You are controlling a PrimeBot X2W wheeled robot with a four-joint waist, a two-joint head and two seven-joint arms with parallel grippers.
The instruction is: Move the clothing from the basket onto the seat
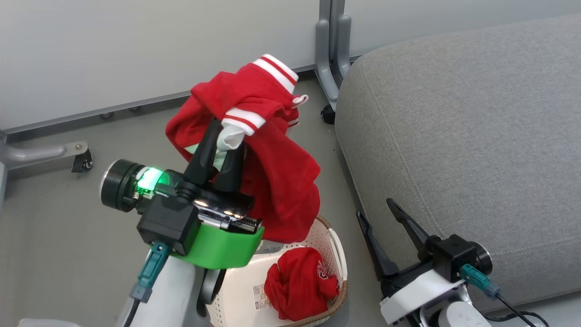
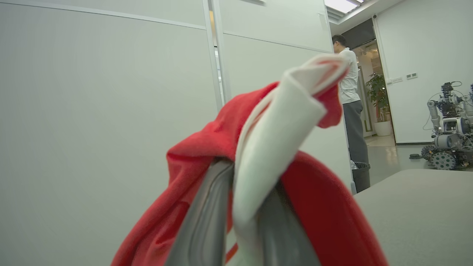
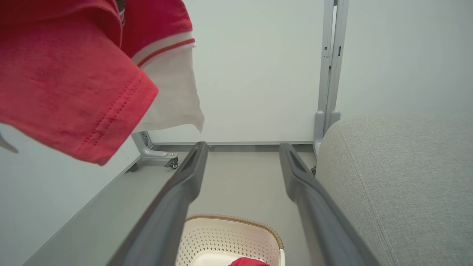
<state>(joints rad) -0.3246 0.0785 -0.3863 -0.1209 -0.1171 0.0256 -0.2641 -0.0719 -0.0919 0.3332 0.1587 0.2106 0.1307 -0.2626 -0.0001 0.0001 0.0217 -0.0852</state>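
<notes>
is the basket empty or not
Not empty. A crumpled red garment lies inside the basket; the shirt hangs above it, pinched in the left gripper.

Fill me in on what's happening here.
The robot's left pincer is shut on a bright-red sports shirt with white striped cuffs, held up above the small cream-white perforated plastic basket. A second crumpled red garment lies in the basket. The right pincer is open and empty beside the large light-grey fabric seat.
</notes>
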